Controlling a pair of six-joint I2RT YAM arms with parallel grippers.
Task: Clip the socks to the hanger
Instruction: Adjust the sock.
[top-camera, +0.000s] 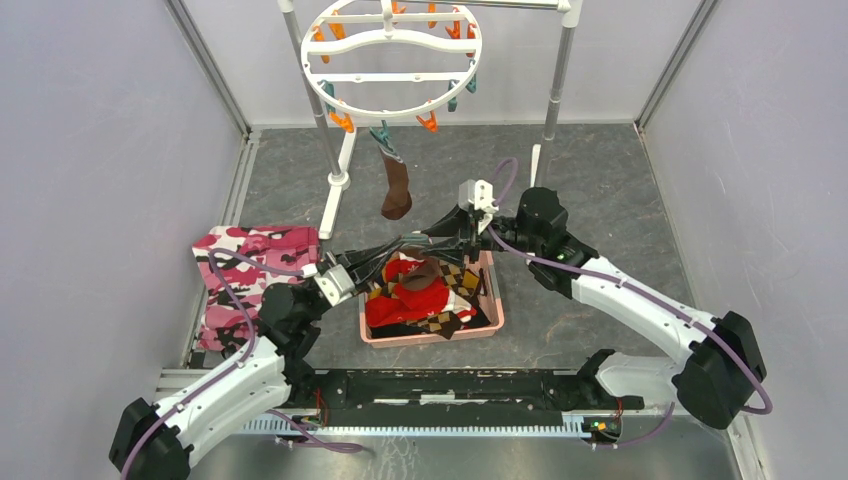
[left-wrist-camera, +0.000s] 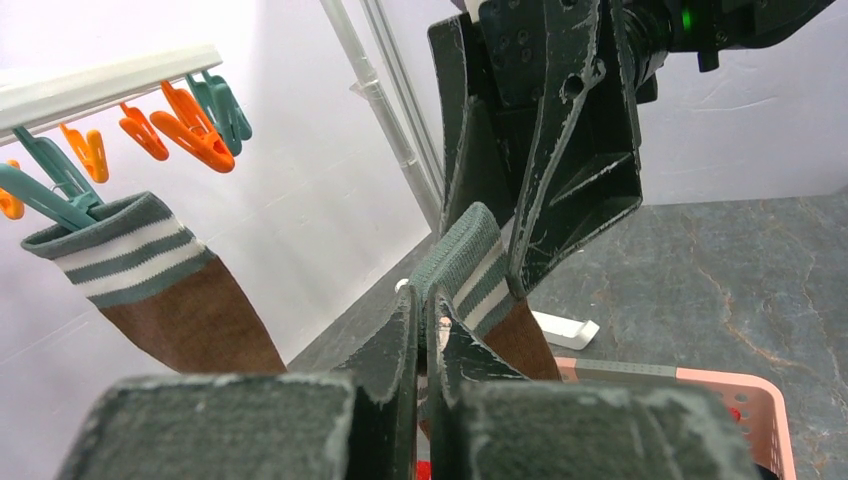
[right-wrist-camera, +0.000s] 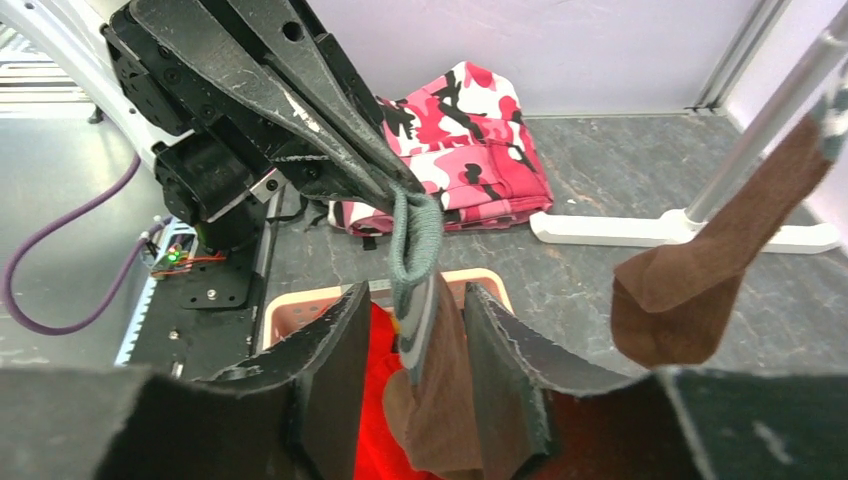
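Observation:
The white ring hanger (top-camera: 392, 112) hangs from the rack at the back, with orange and teal clips (left-wrist-camera: 192, 132) round its rim. One brown sock (top-camera: 397, 192) with a striped cuff (left-wrist-camera: 128, 252) dangles from a teal clip. My left gripper (left-wrist-camera: 428, 322) is shut on the striped cuff of the second sock (left-wrist-camera: 478, 270), held above the basket. My right gripper (right-wrist-camera: 415, 345) is open. Its fingers (right-wrist-camera: 505, 370) stand on either side of this sock's brown leg (right-wrist-camera: 445, 385), with a gap on the left side. The clipped sock (right-wrist-camera: 700, 270) hangs off to its right.
A pink basket (top-camera: 494, 305) under both grippers holds a red sock (top-camera: 405, 305) and argyle socks (top-camera: 445, 322). Pink camouflage cloth (top-camera: 245, 265) lies on the floor at the left. The white-and-metal rack poles (top-camera: 556, 90) stand behind, their feet on the grey floor.

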